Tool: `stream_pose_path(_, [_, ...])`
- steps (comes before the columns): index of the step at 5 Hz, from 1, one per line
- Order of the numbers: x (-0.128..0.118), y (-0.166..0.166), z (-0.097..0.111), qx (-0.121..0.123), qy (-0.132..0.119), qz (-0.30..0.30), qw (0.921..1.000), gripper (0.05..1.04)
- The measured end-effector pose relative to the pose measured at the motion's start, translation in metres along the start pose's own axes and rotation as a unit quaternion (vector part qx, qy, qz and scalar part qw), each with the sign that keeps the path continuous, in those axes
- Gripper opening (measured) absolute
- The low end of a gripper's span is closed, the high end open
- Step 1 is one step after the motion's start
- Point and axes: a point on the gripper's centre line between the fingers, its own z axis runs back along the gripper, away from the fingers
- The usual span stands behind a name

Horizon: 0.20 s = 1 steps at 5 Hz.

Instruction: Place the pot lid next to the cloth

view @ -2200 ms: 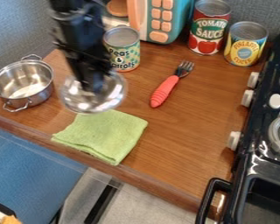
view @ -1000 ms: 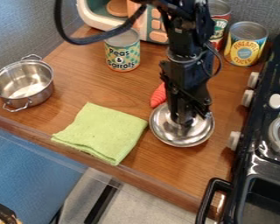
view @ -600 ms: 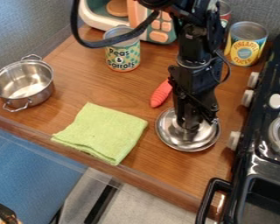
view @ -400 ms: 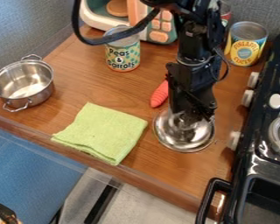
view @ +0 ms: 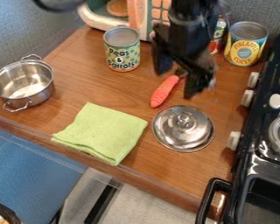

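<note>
pot lid [view: 178,136], right of centre on the bench [view: 96,87], just beside the cloth [view: 104,132]: probably light, stiff and slippery, best taken by its top knob [view: 185,121]; pincer [view: 175,84], upper right of centre, spread wide and empty.

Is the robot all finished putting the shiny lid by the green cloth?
It looks done: the round, silver metal lid lies knob up on the brown wooden counter, just beside the light-green cloth. Nothing is in hand: the black two-finger gripper is open and off the lid. Probably nothing is left, except maybe moving the arm away.
</note>
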Motion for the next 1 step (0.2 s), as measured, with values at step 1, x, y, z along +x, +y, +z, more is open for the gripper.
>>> stream_pose_path(1, [-0.0116, 0.0077, 0.0080, 0.010, 0.020, 0.042, 0.9989, 1.010])
